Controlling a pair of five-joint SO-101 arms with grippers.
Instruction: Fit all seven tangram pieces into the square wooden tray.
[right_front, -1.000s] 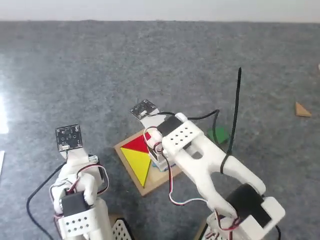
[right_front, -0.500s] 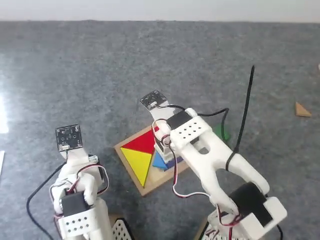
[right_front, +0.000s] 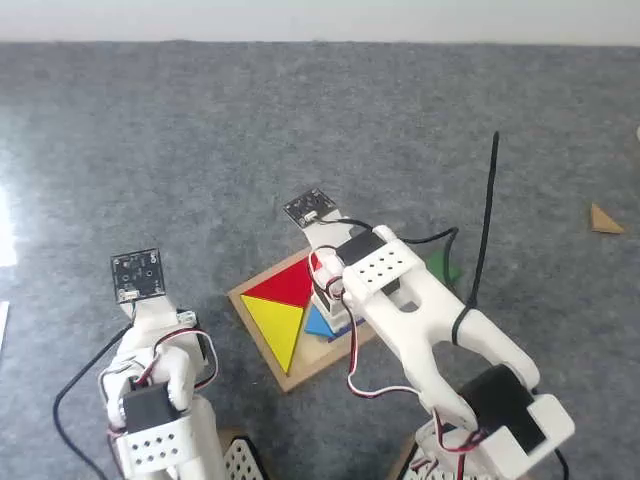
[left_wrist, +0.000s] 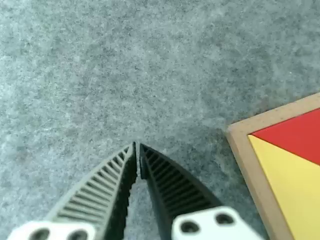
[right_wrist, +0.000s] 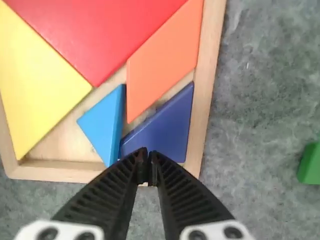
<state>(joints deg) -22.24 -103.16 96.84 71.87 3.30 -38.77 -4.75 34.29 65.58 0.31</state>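
As left gripper (left_wrist: 136, 147) and right gripper (right_wrist: 145, 155) clench empty, tray (right_wrist: 207, 75) holds red triangle (right_wrist: 100, 30), yellow triangle (right_wrist: 35, 85), orange piece (right_wrist: 160, 70), blue triangle (right_wrist: 105, 125), navy piece (right_wrist: 165, 131).

Robot test bench: grey speckled table (right_front: 200, 130) against white wall (right_front: 320, 20).
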